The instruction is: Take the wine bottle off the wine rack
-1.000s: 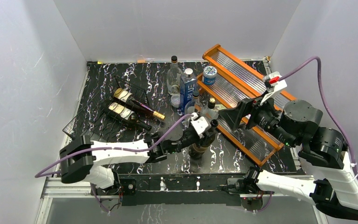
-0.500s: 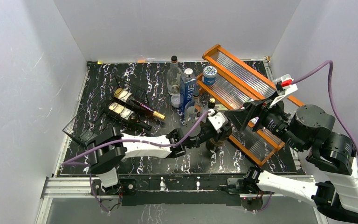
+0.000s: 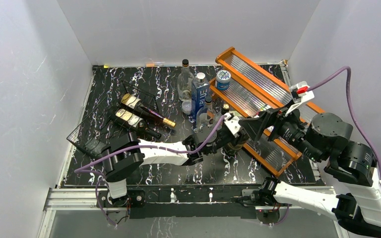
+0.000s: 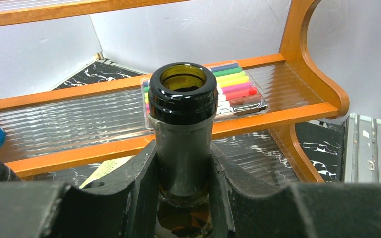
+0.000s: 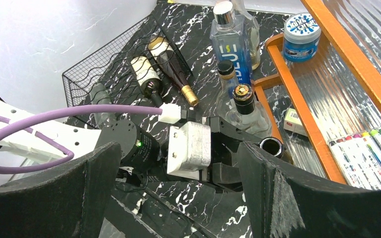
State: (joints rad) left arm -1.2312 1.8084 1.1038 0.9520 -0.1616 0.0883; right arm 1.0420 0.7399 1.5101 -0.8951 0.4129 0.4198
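Observation:
My left gripper (image 3: 236, 138) is shut on the neck of a dark, uncorked wine bottle (image 4: 183, 124) and holds it upright beside the orange shelf. The bottle's open mouth shows in the right wrist view (image 5: 271, 147). The black wire wine rack (image 3: 87, 136) sits at the left of the table. Two dark wine bottles (image 3: 144, 111) lie across it, and it also shows in the right wrist view (image 5: 104, 79). My right gripper (image 3: 258, 124) is open and empty, hovering just above and to the right of the left gripper (image 5: 228, 171).
The orange wood-framed tiered shelf (image 3: 258, 84) stands at the right with a blue-lidded jar (image 3: 222, 79) and a marker pack (image 4: 233, 87) on it. A blue bottle (image 3: 199, 96), a clear bottle (image 3: 184, 79) and a gold-capped bottle (image 5: 243, 99) stand behind the held bottle.
My left arm has carried the upright bottle to the right, from the table's middle to the orange shelf. My right gripper has stayed nearly in place and open.

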